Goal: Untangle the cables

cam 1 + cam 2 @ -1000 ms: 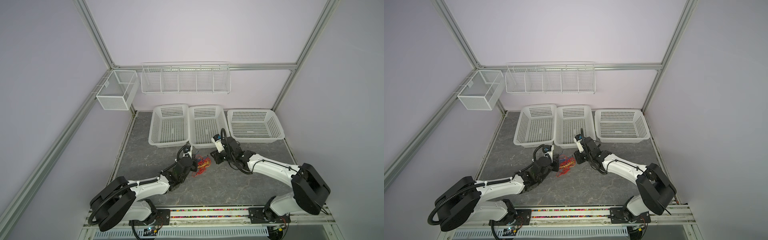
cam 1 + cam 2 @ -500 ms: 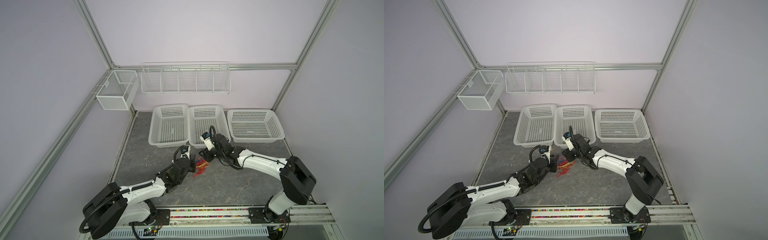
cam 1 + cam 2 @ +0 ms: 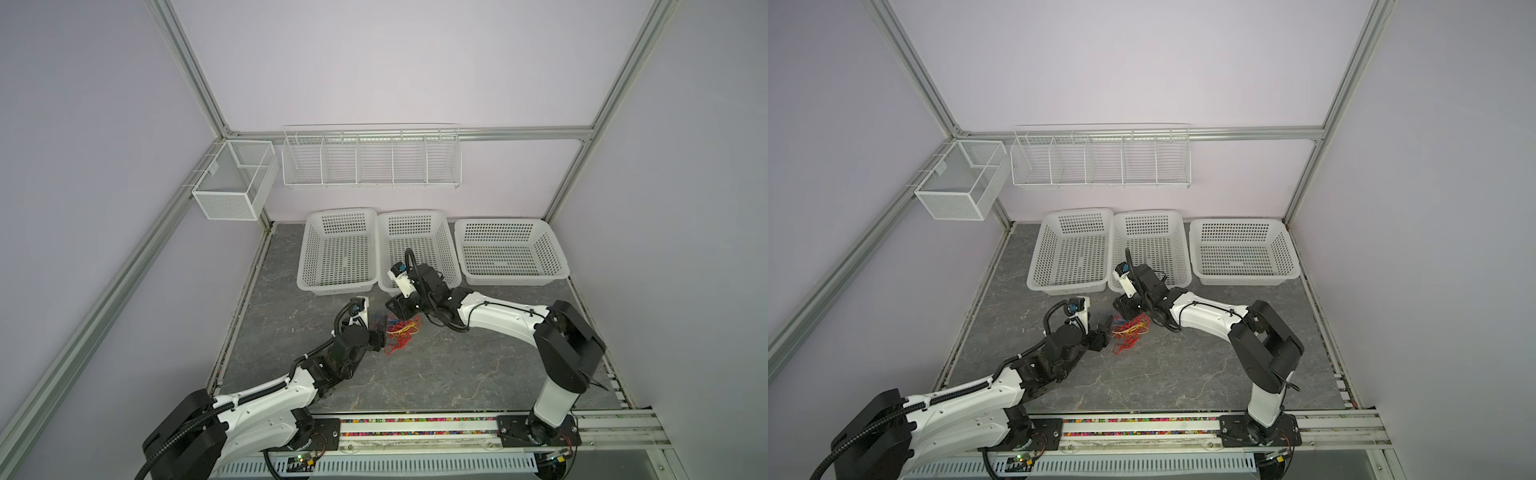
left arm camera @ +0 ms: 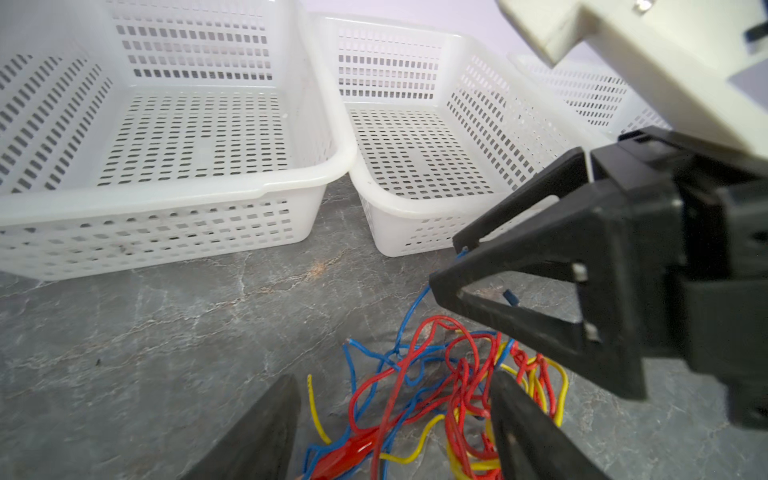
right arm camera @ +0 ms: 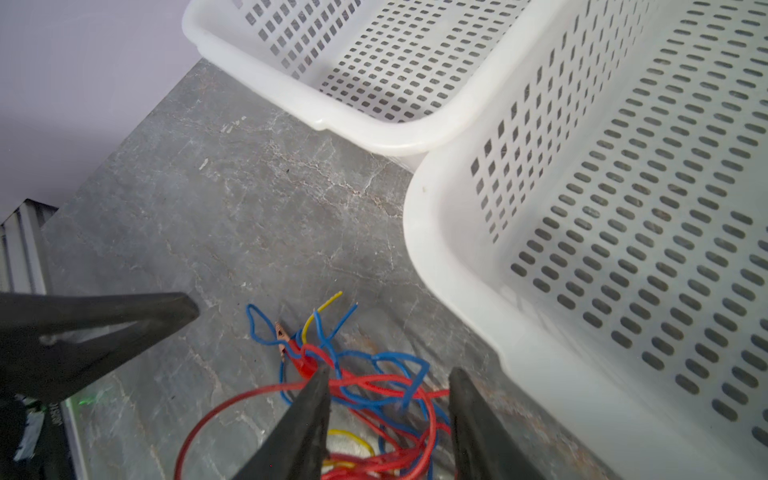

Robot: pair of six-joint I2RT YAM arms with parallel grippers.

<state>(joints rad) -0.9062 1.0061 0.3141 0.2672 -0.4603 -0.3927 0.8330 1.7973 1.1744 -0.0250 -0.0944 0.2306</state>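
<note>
Red, yellow and blue cables (image 3: 401,334) lie knotted on the grey tabletop (image 3: 415,374), between the parted jaws of the left gripper (image 4: 395,380) and of the right gripper (image 5: 389,371); neither holds a strand. Choosing grips seems in hand; next, each should pinch a separate wire.

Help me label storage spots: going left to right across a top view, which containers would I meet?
The white wire-mesh box hung on the frame → left white perforated plastic basket → middle basket → right basket. The white wire wall rack overlaps two baskets, so it is omitted.
</note>
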